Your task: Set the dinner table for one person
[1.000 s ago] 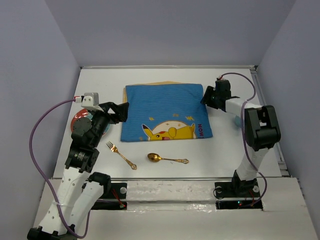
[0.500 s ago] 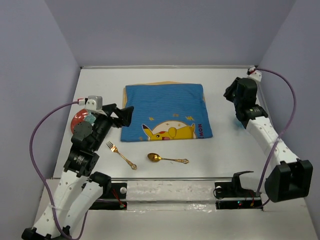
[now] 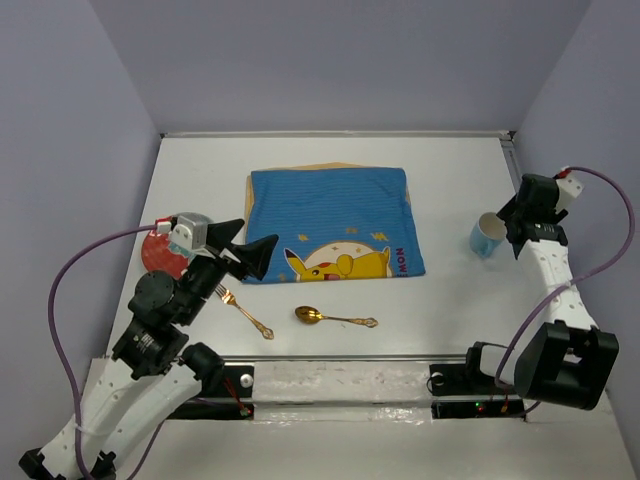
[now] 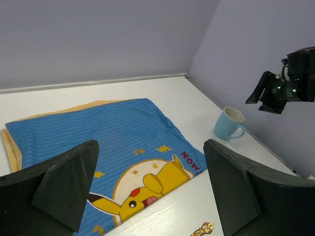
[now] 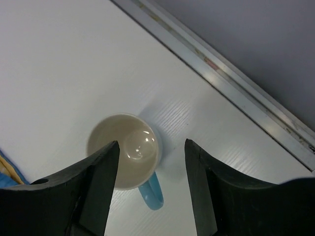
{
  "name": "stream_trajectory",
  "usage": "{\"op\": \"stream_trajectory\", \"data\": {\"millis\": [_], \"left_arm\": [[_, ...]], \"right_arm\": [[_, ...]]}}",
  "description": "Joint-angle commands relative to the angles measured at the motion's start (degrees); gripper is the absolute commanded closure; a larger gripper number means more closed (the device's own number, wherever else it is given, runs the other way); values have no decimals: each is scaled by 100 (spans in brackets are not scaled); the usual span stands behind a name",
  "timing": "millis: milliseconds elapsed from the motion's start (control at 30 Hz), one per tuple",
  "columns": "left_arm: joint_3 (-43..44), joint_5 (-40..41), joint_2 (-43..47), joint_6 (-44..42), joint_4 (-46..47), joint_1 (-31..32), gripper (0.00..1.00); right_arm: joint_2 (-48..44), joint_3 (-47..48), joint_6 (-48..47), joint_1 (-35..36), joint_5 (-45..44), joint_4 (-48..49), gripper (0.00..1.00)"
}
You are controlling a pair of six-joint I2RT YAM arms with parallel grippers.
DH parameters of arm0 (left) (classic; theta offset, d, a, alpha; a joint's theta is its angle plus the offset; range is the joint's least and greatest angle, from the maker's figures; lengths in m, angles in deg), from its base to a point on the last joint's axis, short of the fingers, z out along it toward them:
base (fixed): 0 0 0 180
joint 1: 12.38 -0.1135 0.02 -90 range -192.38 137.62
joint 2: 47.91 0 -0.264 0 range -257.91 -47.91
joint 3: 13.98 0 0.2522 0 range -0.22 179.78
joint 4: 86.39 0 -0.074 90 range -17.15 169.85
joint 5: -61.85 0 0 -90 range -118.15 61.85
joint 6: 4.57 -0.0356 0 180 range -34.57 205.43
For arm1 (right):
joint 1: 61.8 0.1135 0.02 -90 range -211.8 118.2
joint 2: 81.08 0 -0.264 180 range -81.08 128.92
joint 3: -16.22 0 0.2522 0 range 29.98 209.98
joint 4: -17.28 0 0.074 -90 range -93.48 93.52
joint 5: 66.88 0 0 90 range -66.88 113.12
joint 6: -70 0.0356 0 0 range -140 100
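From above, the white counter (image 3: pixel 450 300) fills the floor of the view. A blue cartoon placemat (image 3: pixel 330 205) lies flat in the middle of it. The left hand (image 3: pixel 256 240) hangs over the mat's near left corner, its two dark fingers spread wide apart and nothing between them. A red plate (image 3: pixel 158 248) sits at the left edge, partly hidden by that arm. Nearer the bases lie a gold fork (image 3: pixel 243 310) and a gold spoon (image 3: pixel 330 317), close together but apart. Over on the right, a light blue mug (image 3: pixel 486 236) stands upright near the metal edge strip, and the right hand (image 3: pixel 512 218) is just beside it.

Left wrist view now: the fingers frame the scene on both sides, gaping, with the mat below and the mug beyond its far corner.

Right wrist view: we look straight down into the mug's pale inside, its handle pointing toward the camera. The fingers are parted and holding nothing.
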Motion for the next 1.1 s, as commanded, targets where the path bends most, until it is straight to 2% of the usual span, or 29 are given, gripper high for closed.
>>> {"op": "stream_trajectory", "data": {"millis": [0,267,533,567,633,667,867,967,1067], "left_arm": [[83,149,96,-203,87,286,1],[92,254,202,-256,52,392,1],[92,263,123,-265,61,400,1],[92,263,114,-265,52,400,1],[92,281,97,-264,52,400,1],[83,298,88,-265,52,400,1],[74,299,-18,-273,70,383,1],[66,316,-62,-291,70,348,1],[57,351,-97,-300,79,260,1]], "right_arm": [[216,-38,-65,-10,603,-41,40],[709,-231,146,-10,455,161,51],[981,-460,234,-62,437,460,55],[1008,-487,234,-62,464,504,68],[991,-504,234,-62,438,548,86],[860,-496,199,-62,420,574,98],[69,171,-275,78,402,557,100],[102,689,-451,665,797,574,100],[514,1506,-601,1421,956,478,100]]}}
